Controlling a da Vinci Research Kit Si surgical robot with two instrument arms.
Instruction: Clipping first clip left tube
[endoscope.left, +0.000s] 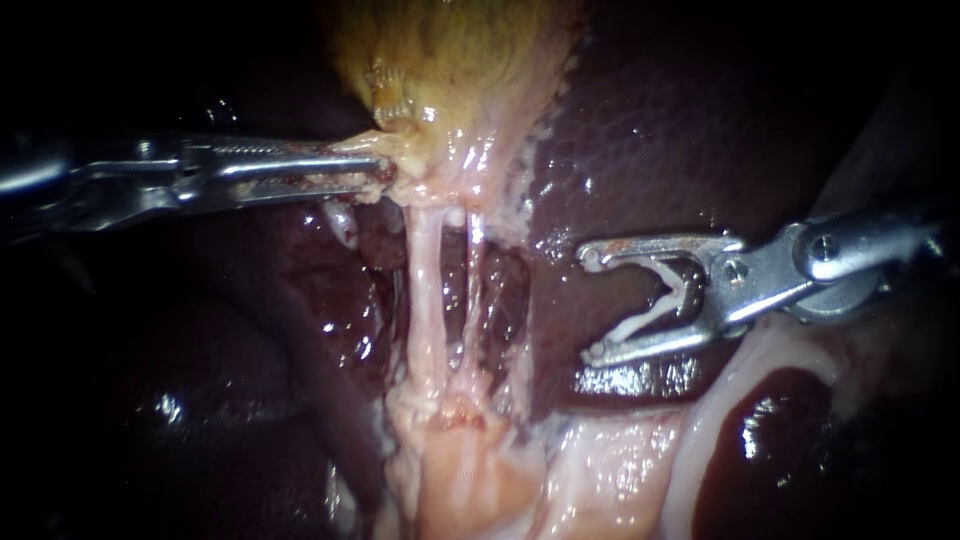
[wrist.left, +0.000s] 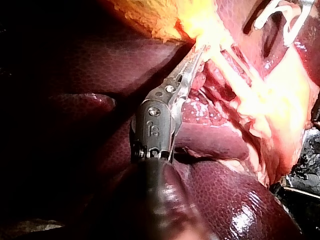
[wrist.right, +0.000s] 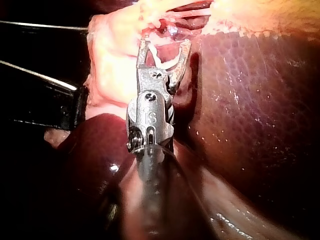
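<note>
Two pale tubes run down from the yellowish gallbladder (endoscope.left: 450, 50): a thicker left tube (endoscope.left: 425, 290) and a thin right tube (endoscope.left: 475, 285). My left instrument (endoscope.left: 383, 170) comes in from the left, its jaws shut on the pale tissue at the gallbladder's base, just above the tubes. The left wrist view shows the same hold by the left instrument (wrist.left: 202, 47). My right instrument (endoscope.left: 592, 305) hangs over the liver (endoscope.left: 680, 130), to the right of both tubes and clear of them. Its jaws stand wide apart and hold an open white clip (endoscope.left: 650, 300). The right wrist view shows the right instrument (wrist.right: 165, 44) with that clip (wrist.right: 165, 62).
Dark red liver lies on both sides of the tubes. Pale fatty tissue (endoscope.left: 470, 470) spreads below them, with a whitish fold (endoscope.left: 760, 350) under the right instrument. Dark bars (wrist.right: 40, 95) show beside the right instrument in its wrist view.
</note>
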